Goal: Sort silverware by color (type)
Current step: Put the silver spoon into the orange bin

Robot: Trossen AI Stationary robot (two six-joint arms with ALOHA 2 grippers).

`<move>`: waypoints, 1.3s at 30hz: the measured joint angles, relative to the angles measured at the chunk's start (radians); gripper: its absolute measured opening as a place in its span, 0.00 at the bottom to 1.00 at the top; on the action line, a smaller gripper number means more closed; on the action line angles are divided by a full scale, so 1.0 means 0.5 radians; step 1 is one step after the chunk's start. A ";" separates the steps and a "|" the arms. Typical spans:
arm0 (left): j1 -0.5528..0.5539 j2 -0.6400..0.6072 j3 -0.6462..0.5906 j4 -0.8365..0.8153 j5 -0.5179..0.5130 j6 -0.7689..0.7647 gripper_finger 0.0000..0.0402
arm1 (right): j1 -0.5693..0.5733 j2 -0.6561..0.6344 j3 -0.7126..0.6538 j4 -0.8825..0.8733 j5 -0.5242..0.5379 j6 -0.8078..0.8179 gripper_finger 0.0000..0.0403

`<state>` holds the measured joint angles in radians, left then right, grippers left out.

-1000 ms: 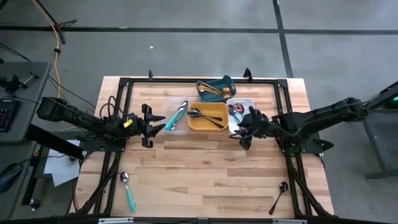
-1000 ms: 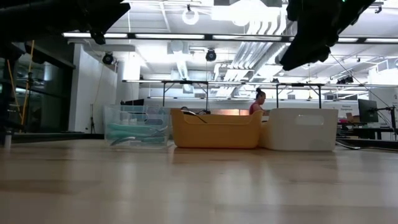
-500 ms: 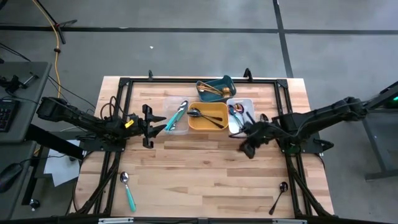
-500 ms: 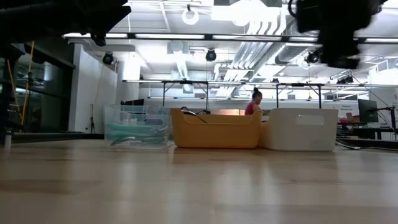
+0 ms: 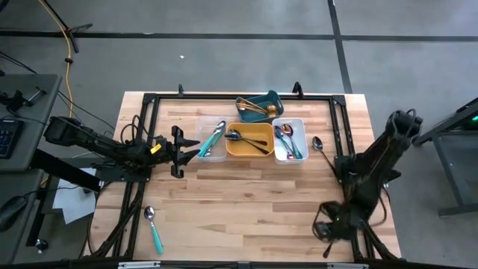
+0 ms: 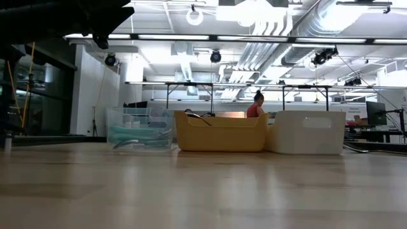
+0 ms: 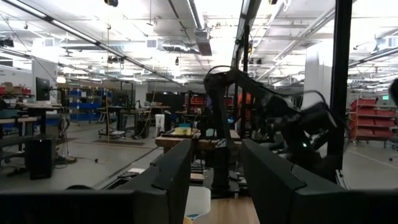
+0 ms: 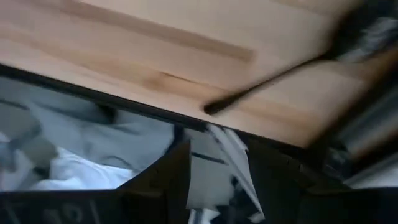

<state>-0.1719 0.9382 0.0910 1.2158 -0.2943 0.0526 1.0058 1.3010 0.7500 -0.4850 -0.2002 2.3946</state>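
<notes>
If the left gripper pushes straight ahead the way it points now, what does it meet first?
Probably nothing on the table; the left gripper is open, aimed over the clear bin.

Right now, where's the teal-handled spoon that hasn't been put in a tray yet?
In the high view, the teal-handled spoon lies alone on the table's near-left corner, far from the trays, below the waiting left gripper.

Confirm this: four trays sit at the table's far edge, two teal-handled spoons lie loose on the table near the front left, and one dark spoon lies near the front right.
Not quite: the high view shows only one teal-handled spoon loose near the front left of the table; the other teal-handled utensils lie in the clear tray. The rest stands, including the dark spoon near the front right.
</notes>
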 joint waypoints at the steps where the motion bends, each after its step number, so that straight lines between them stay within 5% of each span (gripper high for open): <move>1: 0.000 0.001 0.000 0.001 0.000 0.000 0.33 | 0.027 0.062 0.006 0.041 -0.047 0.032 0.38; 16: 0.000 0.001 0.000 0.009 0.000 0.003 0.33 | -0.055 0.633 0.181 -0.047 -0.449 -0.348 0.38; 39: 0.000 0.000 0.000 0.009 0.000 0.004 0.33 | -0.142 0.676 0.177 -0.150 -0.084 -0.919 0.38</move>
<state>-0.1719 0.9385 0.0910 1.2201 -0.2943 0.0548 0.9348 1.6390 0.8387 -0.5602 -0.2423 1.9351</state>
